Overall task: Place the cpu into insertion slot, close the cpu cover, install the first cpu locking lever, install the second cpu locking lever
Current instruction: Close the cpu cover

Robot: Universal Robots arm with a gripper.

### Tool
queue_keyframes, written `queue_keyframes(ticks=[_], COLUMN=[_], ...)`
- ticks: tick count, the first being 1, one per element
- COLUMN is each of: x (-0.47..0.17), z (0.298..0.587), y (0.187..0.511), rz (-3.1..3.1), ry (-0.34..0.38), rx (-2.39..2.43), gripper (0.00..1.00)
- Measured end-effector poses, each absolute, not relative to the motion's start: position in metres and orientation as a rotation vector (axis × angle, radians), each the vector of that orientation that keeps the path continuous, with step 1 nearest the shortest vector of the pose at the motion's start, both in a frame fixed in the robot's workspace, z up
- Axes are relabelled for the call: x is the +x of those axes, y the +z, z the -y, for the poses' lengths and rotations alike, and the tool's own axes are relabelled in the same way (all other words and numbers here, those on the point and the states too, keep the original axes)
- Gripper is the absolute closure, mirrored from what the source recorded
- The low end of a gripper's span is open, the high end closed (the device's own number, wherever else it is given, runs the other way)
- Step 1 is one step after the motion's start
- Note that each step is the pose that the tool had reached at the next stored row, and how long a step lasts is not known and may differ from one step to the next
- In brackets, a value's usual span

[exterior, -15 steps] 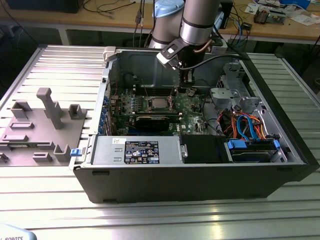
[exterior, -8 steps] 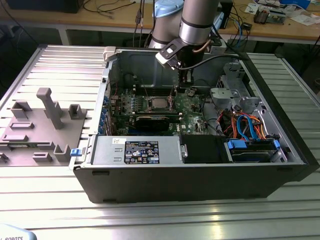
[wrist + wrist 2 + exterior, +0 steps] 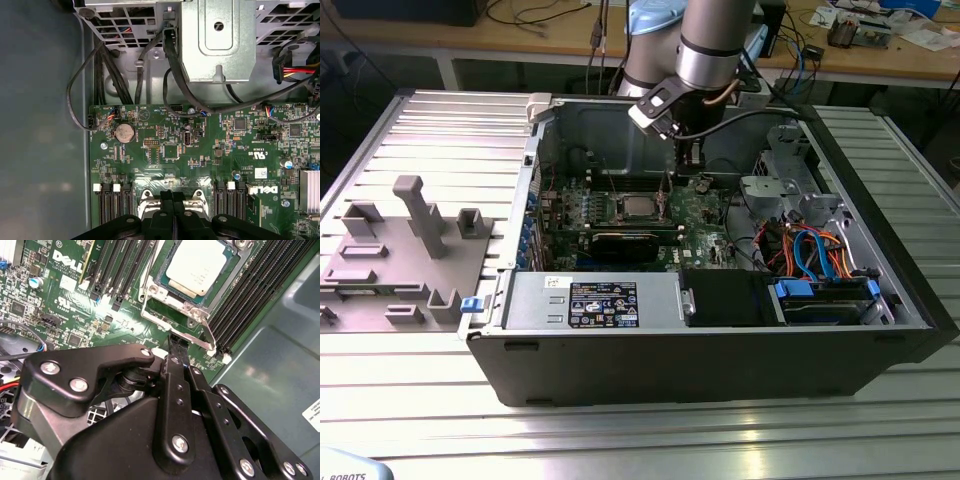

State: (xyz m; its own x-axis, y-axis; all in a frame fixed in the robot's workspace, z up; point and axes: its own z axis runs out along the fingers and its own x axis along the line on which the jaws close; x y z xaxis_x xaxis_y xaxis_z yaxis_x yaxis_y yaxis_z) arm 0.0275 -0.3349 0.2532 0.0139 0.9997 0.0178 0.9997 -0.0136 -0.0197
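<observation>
On the slatted tabletop (image 3: 410,400) lies an open computer case (image 3: 700,350) with the green motherboard (image 3: 200,145) inside, and the arm (image 3: 710,40) reaches down into it. The hand (image 3: 177,344) is narrow, its 2 fingers (image 3: 166,205) pressed together and gripping nothing, with its tip just beside the metal edge of the slot (image 3: 150,289). The cpu (image 3: 197,267) sits in that slot with the cover (image 3: 170,304) standing open beside it, and a thin lever (image 3: 209,335) runs close by the hand's tip.
</observation>
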Motion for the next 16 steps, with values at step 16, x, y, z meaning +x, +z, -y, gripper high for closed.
queue_keyframes(ticks=[16], x=[0.016], z=[0.335], y=[0.253], rz=[2.188], ry=[0.002], rx=[-2.218], gripper=[0.89])
